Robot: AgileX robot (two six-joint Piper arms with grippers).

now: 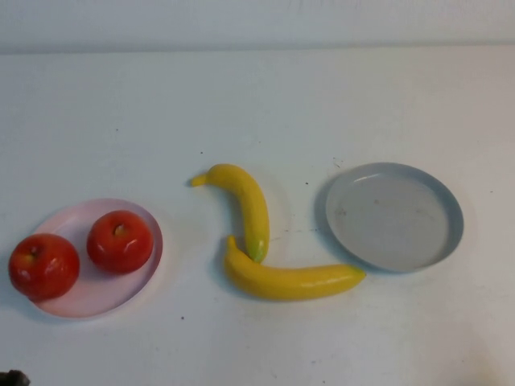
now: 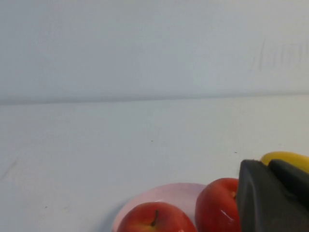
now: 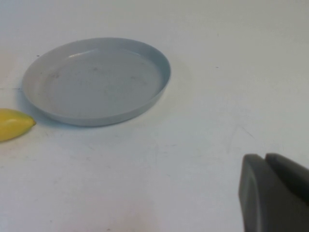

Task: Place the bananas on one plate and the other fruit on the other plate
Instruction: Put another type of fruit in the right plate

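Bananas (image 1: pixel 273 241) in an L, tips touching; both pincers closed

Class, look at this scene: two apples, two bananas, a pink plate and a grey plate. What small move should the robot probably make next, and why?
Probably the right gripper, parked shut near the grey plate, should open and reach toward the nearer banana. Both apples already rest on the pink plate, while both bananas, the other one too, lie on the table and the grey plate holds nothing. The left gripper, shut, sits by the apples.
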